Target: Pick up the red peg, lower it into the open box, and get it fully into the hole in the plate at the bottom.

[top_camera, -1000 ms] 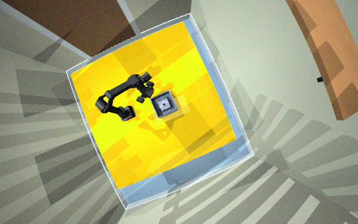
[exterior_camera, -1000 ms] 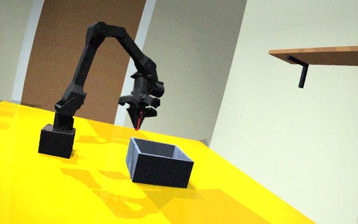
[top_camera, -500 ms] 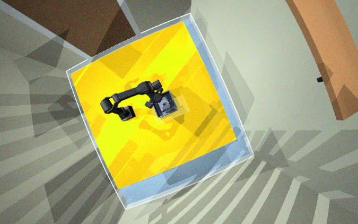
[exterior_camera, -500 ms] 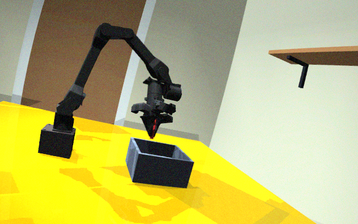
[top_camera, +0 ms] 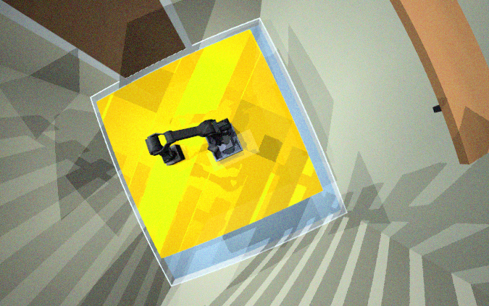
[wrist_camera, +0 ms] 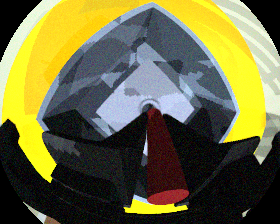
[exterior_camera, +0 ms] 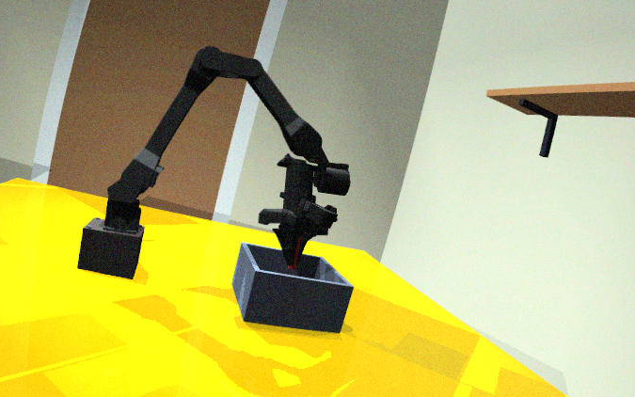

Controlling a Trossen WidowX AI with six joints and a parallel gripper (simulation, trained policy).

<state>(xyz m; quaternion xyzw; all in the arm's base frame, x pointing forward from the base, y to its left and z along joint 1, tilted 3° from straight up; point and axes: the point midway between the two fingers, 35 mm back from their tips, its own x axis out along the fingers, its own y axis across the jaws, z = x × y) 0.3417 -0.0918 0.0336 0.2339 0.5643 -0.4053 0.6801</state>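
- Black fingers of your claw (top_camera: pixel 221 143) (exterior_camera: pixel 292 262) (wrist_camera: pixel 155 118) are pinching the red peg (exterior_camera: pixel 297 247) (wrist_camera: pixel 166 162), and the tips are dipping within the walls of the open box (top_camera: pixel 230 154) (exterior_camera: pixel 297 302) (wrist_camera: pixel 91 72).
- You are seeing the peg leaning slightly in the exterior view; its lower end is showing at the fingertips, below the box's upper edge.
- Beneath it, the pale plate (wrist_camera: pixel 141 80) is lying at the bottom, and the wrist view is putting the peg's lower end over the hole (wrist_camera: pixel 146 107), overlapping it. You are not getting enough to tell whether it is entering or hanging above.
- So the grasp and the move over the box are looking done; fine centring, full seating and letting go are seemingly remaining.
- Around you, the box walls are standing close about the fingers, so a sideways drift could be bringing them into contact.
- Farther left, the arm's base (top_camera: pixel 176 155) (exterior_camera: pixel 110 252) is resting on the yellow table (top_camera: pixel 151 205) (exterior_camera: pixel 38 306) (wrist_camera: pixel 31 75), apart from the box.
- Well to the right, a wooden shelf (top_camera: pixel 470 75) (exterior_camera: pixel 580 101) is jutting from the wall, clear of your downward path. Nothing else is visibly blocking you.
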